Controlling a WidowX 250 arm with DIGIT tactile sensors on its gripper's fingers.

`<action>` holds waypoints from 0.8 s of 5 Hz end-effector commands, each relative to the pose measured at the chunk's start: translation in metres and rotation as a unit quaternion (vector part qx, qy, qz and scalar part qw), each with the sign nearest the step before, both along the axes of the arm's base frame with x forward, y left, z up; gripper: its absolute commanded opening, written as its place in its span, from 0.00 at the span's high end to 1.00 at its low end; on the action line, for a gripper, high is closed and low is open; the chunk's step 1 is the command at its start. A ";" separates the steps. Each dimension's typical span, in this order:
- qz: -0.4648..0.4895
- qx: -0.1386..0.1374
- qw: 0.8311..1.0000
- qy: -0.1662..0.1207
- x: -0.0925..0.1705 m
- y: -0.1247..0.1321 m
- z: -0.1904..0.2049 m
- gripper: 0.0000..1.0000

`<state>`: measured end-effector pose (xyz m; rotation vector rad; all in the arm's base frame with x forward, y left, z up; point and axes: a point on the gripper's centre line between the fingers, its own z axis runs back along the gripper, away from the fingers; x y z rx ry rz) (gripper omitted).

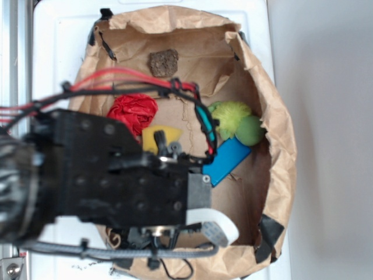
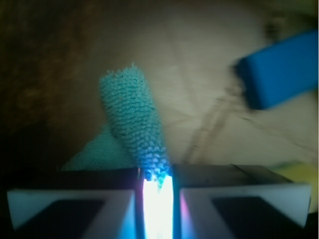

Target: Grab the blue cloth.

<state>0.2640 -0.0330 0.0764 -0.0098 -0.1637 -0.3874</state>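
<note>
The blue cloth (image 2: 132, 114), a pale teal fuzzy strip, shows in the wrist view running up and left from the jaws, its near end pinched between them. My gripper (image 2: 157, 181) is shut on that end, and only a narrow bright slit shows between the two fingers. The cloth's free end hangs over the brown paper floor. In the exterior view the black arm (image 1: 116, 175) covers the cloth and the fingers.
A glossy blue block (image 1: 228, 160) lies right of the gripper. A red fabric ball (image 1: 133, 111), a yellow sponge (image 1: 156, 137), a green fuzzy thing (image 1: 230, 114) and a green ball (image 1: 250, 129) lie farther back. Crumpled paper walls (image 1: 280, 134) ring the area.
</note>
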 end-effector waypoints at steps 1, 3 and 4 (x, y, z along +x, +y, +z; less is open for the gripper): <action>0.065 0.029 0.994 -0.077 0.007 0.014 0.051 1.00; 0.135 0.050 0.987 -0.072 0.014 0.019 0.076 1.00; 0.159 0.058 0.983 -0.070 0.016 0.020 0.086 1.00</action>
